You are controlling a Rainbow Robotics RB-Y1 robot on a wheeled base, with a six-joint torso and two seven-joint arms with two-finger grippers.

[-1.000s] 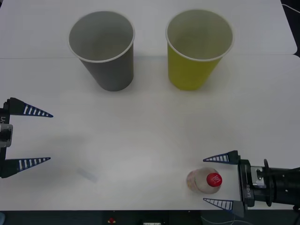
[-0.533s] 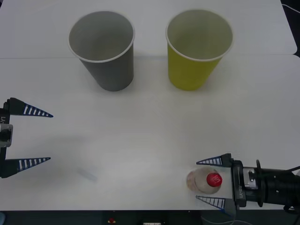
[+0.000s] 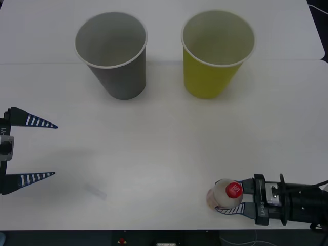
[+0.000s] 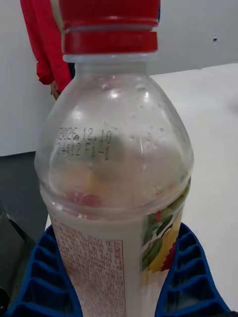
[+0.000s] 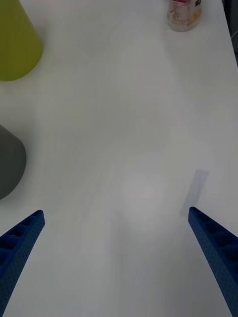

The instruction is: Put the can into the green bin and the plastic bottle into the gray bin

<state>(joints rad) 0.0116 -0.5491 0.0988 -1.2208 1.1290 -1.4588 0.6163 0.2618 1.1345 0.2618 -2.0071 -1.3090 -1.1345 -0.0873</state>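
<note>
The plastic bottle (image 3: 233, 189), clear with a red cap, stands upright near the table's front edge on the right. My right gripper (image 3: 221, 197) is shut on it, its blue fingers (image 4: 191, 277) pressing the labelled body (image 4: 114, 163) from both sides. The gray bin (image 3: 113, 56) and the green bin (image 3: 215, 56) stand upright side by side at the back, gray on the left. My left gripper (image 3: 55, 150) hangs open at the left edge with nothing between its fingers; its wrist view shows the bottle (image 5: 183, 12), the green bin (image 5: 15, 44) and the gray bin (image 5: 7, 163). The can is out of view.
A small strip of clear tape (image 3: 96, 191) lies on the white table near the front left. The table's front edge (image 3: 154, 229) runs just below the bottle. Open white surface lies between the bottle and the two bins.
My right gripper slid left around the bottle and its fingers shut on it. The left arm and both bins have not moved.
</note>
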